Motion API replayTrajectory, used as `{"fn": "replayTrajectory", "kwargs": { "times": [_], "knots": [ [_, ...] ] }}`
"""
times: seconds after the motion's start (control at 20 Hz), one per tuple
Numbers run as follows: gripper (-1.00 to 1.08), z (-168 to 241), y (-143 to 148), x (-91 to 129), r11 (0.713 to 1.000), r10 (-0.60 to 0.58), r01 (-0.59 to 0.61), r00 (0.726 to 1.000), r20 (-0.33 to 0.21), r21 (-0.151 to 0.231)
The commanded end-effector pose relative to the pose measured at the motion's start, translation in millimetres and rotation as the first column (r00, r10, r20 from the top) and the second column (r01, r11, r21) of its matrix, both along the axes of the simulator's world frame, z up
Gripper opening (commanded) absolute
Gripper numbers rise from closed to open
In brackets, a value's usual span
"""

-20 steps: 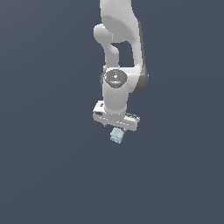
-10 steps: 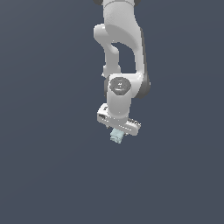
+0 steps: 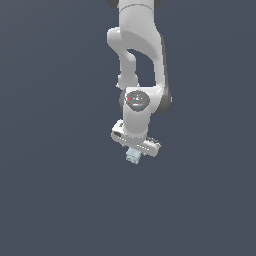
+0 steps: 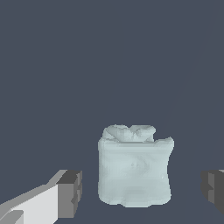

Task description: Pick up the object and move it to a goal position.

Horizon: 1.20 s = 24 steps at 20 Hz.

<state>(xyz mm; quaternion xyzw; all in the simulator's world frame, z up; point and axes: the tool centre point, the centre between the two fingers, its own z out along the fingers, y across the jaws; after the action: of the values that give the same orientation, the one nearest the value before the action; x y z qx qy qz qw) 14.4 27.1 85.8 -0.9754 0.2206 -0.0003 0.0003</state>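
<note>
The white arm point(image 3: 137, 65) comes down from the top of the exterior view, wrist bent, w/ the end effector point(image 3: 134, 154) tilted so its crossbar slopes down toward the exterior view's right. Tucked just under that bar is the object point(image 3: 133, 156), a small pale mint block, much narrower than the end effector itself. Everything behind is flat dark grey-blue; no shadow, no edge, no contact line shows, so I can't say from here whether the object rests on a surface or hangs in the air. The wrist view is clearer on the grip: the object point(image 4: 134, 166) sits between 2 dark fingertips point(image 4: 70, 193), bumpy and notched on its upper face, and there's plain background showing on both sides of it, a narrow gap on 1 side and a wider 1 on the other. So the end effector is spread, straddling the object w/out touching it, as far as I can see. Task-wise, approx the first part looks done: the arm is lined up and the object is bracketed, though off-centre between the pads. What's left, by my reckoning, is nearly all of it: squeezing down on the object, lifting it, then carrying it to the goal. No goal marker shows in either view, so where it must go can't be told.
</note>
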Motion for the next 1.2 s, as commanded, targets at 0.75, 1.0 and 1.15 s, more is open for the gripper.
{"fn": "replayTrajectory", "kwargs": {
  "times": [0.75, 1.0, 1.15],
  "knots": [
    [-1.00, -45.3, 0.1, -0.2, 1.000, -0.003, 0.003, 1.000, -0.001, 0.000],
    [-1.00, -45.3, 0.1, -0.2, 1.000, -0.003, 0.003, 1.000, -0.001, 0.000],
    [-1.00, -44.8, 0.4, -0.2, 1.000, -0.003, 0.003, 1.000, -0.001, 0.000]
  ]
}}
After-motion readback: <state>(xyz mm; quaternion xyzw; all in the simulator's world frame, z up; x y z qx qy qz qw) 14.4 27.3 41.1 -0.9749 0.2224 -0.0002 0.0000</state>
